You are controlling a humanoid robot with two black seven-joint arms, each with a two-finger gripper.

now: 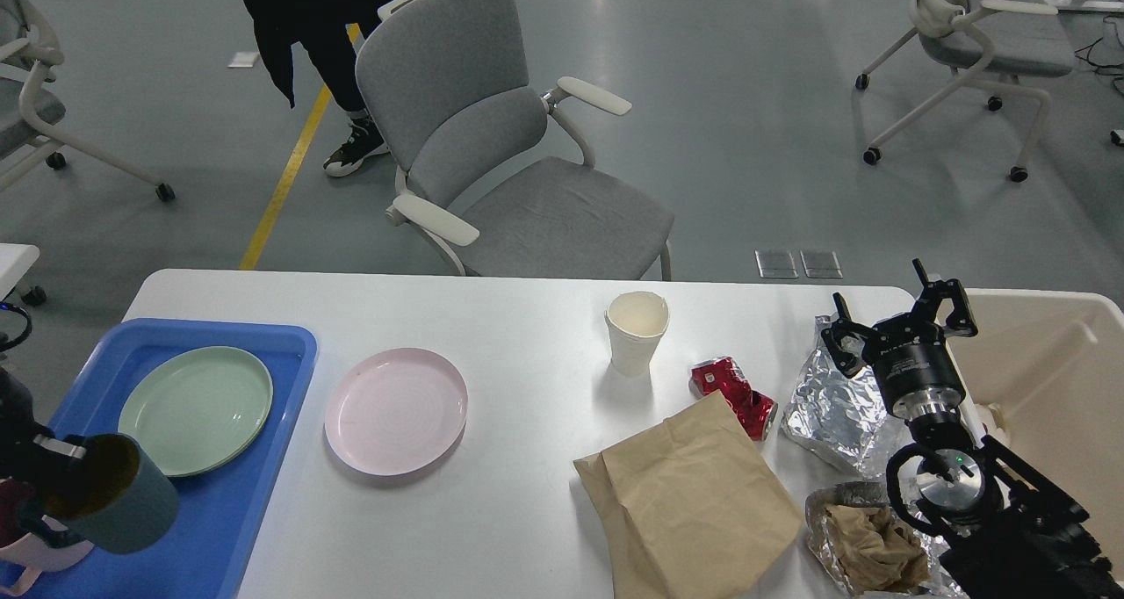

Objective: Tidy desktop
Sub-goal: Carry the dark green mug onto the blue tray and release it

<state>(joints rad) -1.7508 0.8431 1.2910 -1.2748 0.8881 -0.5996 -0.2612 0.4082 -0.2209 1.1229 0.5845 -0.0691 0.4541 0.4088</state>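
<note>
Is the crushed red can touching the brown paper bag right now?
Cannot tell. In the head view the red can sits right at the paper bag's upper corner with no gap visible, but that could be mere overlap.
</note>
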